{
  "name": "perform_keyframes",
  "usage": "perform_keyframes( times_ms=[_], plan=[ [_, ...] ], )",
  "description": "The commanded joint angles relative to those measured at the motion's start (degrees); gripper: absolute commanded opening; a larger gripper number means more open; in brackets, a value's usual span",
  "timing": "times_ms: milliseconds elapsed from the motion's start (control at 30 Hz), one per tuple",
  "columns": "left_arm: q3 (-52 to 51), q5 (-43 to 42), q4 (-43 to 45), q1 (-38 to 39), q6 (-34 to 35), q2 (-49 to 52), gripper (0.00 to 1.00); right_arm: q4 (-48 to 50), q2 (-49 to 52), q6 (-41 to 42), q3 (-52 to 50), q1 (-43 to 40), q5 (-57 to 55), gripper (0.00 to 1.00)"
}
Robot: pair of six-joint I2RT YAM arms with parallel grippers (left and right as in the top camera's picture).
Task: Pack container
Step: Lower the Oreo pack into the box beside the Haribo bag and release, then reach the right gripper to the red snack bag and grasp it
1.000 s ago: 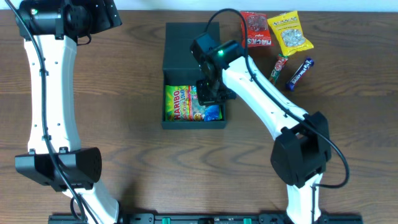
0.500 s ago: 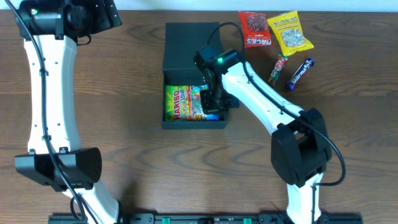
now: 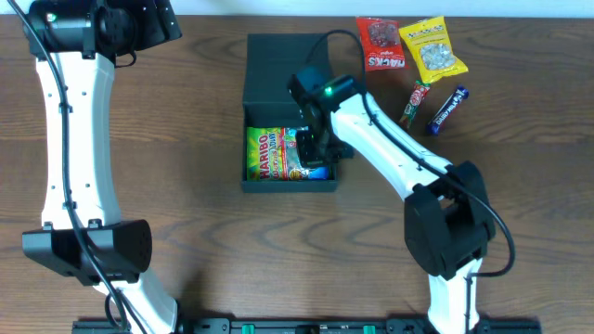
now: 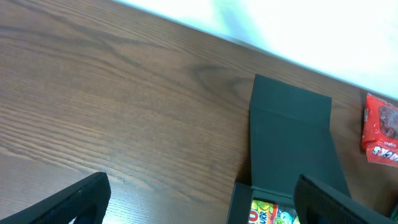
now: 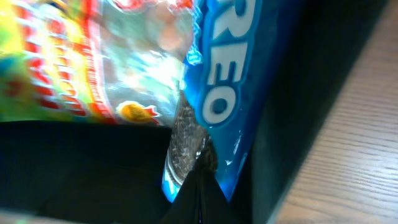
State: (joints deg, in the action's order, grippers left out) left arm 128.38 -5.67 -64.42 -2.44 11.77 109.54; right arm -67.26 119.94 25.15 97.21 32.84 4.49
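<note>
Now, box [image 3: 278, 74]: lying in the upper middle of the overhead frame, its lid flapping open toward the top.
Inside: gummy bag [image 3: 267, 153] and blue cookie packet [image 5: 217, 93] lying side by side.
Right gripper [image 5: 200, 180]: reaching into the box, jaws clenched together, tips at the blue packet, grasping nothing.
Left gripper [image 4: 202, 180]: hanging at upper left, jaws spread wide, holding nothing.
Loose snacks: red packet [image 3: 380, 44] and yellow packet [image 3: 432, 48] lying at upper right.

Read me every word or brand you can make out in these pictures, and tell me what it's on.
"HARIBO": yellow candy bag in the grey box.
"REO", start hidden: blue packet beside it.
"HACKS": red packet.
Too small to read: print on the yellow nut bag, red-green bar, blue bar.
</note>
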Motion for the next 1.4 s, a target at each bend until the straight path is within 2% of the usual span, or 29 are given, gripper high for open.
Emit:
perform_keyframes(
  times_ms=[0,200,400,500,667,867,1000,1300,1333,1367],
  plan=[
    [1.22,-0.35,-0.07,-0.17,0.02,-0.31,0.95,1.27,-0.76,-0.59,-3.63,-0.61,0.22,0.01],
    [1.22,-0.35,-0.04,-0.17,0.02,-0.31,0.95,0.76,-0.81,-0.57,-1.81,-2.01,0.85,0.01],
    [1.22,-0.35,-0.11,-0.17,0.02,-0.31,0.95,-1.2,-0.81,-0.57,9.7,-4.68,0.94,0.01],
    [1.22,-0.33,-0.15,-0.17,0.02,-0.31,0.95,0.63,-0.81,-0.66,14.05,-8.96,-4.13,0.01],
    [1.22,-0.35,-0.09,-0.17,0.02,-0.31,0.95,9.11,-0.68,-4.13,13.62,-17.7,-10.1,0.01],
    [1.22,-0.35,-0.09,-0.17,0.02,-0.31,0.95,24.3,1.66,-6.54,13.31,-24.06,-5.16,0.01],
    [1.22,-0.35,-0.09,-0.15,0.02,-0.31,0.95,28.98,5.7,-6.51,14.67,-25.46,-3.93,0.01],
    [1.22,-0.35,-0.13,-0.15,0.02,-0.31,0.95,22.38,28.13,-7.43,45.77,-27.58,0.15,0.01],
    [1.22,-0.35,-0.13,-0.15,0.02,-0.31,0.95,22.62,29.83,-7.91,47.84,-27.61,-0.35,0.04],
    [1.22,-0.35,-0.13,-0.15,0.02,-0.31,0.95,23.3,31.06,-8.26,49.2,-27.63,-1.05,0.22]
  ],
)
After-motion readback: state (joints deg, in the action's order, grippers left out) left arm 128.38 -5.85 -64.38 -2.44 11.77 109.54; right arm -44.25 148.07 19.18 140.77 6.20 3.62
